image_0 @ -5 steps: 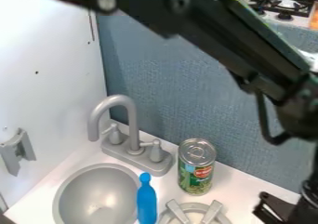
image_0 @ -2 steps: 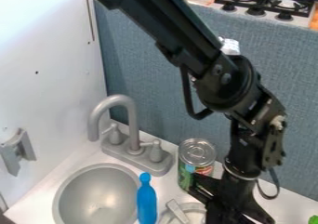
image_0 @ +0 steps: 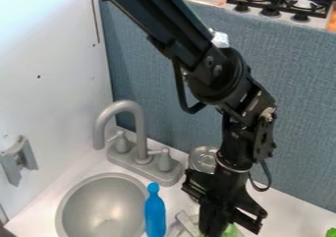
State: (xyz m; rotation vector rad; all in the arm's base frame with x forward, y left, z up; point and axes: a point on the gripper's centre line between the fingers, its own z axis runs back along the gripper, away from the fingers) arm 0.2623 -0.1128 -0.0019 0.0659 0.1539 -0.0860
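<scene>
Blue-grey textured panel (image_0: pixel 295 98) runs across the back, white wall (image_0: pixel 49 78) on the left. My arm (image_0: pixel 164 29) slants in from the top edge and bends down in front of the panel. White counter (image_0: pixel 292 209) below, with the round grey sink (image_0: pixel 98 194) let into it and the grey faucet (image_0: pixel 139 128) standing behind the basin. Stove (image_0: pixel 270 12) beyond the panel, upper right.

Gripper (image_0: pixel 218 216) hangs low over the counter, right of the sink — can't tell from here if it's open or closed. Tin can (image_0: pixel 202 157) stands just behind it, mostly hidden, lid visible. Blue bottle (image_0: pixel 154 214) is by the sink's right rim. Grey pronged piece (image_0: pixel 187 223) sits between bottle and gripper, partly covered. Light green thing (image_0: pixel 230 231) shows right at the gripper's lower end — can't confirm a grip. Small green bit (image_0: pixel 331 232) at the lower right corner.
</scene>
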